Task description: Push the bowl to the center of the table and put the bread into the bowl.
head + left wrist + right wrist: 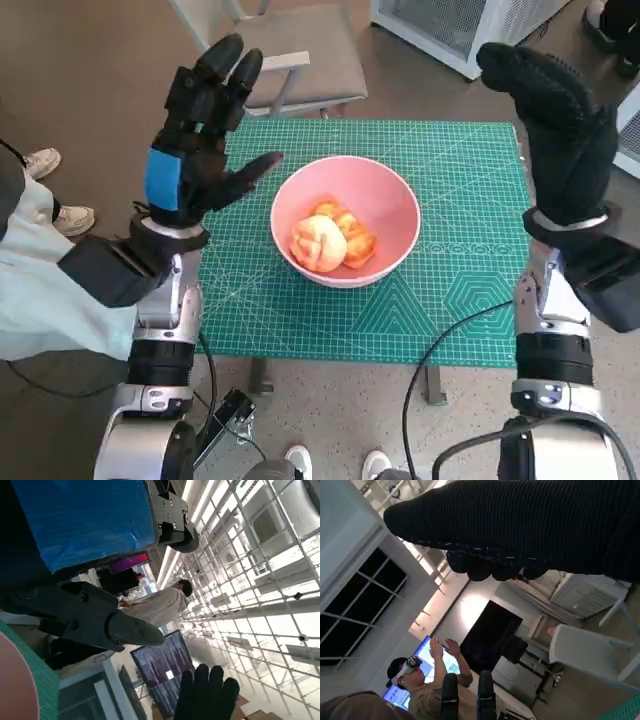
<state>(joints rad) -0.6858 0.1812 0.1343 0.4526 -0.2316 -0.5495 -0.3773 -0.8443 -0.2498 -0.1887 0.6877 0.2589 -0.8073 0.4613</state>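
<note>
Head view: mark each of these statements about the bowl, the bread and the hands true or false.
1. The bread lies inside the pink bowl. True.
2. The left hand grips the bowl's rim. False: it is raised beside the bowl, holding nothing.
3. The bowl stands on a green mat. True.
4. The right hand holds the bread. False: it holds nothing, off to the bowl's side.

The head camera looks steeply down on the bench (470, 180). Both wrist cameras tilt upward across the room, each from close behind its hand, each catching the opposite hand.
</note>
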